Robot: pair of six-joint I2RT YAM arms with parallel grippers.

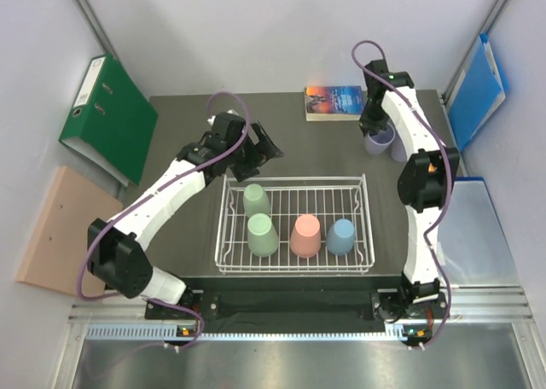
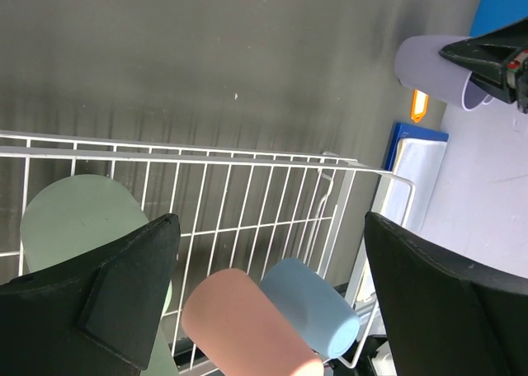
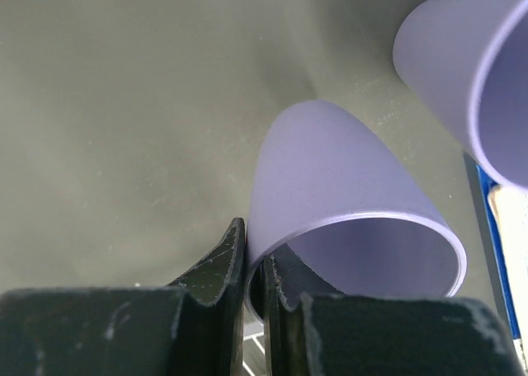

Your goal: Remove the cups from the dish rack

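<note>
The white wire dish rack (image 1: 294, 179) sits at the table's near middle. It holds two light green cups (image 1: 256, 199) (image 1: 262, 234), a salmon pink cup (image 1: 305, 235) and a light blue cup (image 1: 341, 235), all upside down. My left gripper (image 1: 261, 149) hangs open and empty over the rack's far left edge. Its wrist view shows a green cup (image 2: 78, 219), the pink cup (image 2: 247, 326) and the blue cup (image 2: 309, 306) between the spread fingers. My right gripper (image 1: 374, 126) is shut on the rim of a lavender cup (image 3: 346, 195), mouth up at the table's far right. The second lavender cup (image 3: 470, 63) stands beside it.
A book (image 1: 334, 101) lies at the far edge of the table, left of the lavender cups. A green binder (image 1: 111, 116) lies off the far left corner and a blue folder (image 1: 478, 90) leans at the far right. A tan board (image 1: 55, 227) lies left of the table.
</note>
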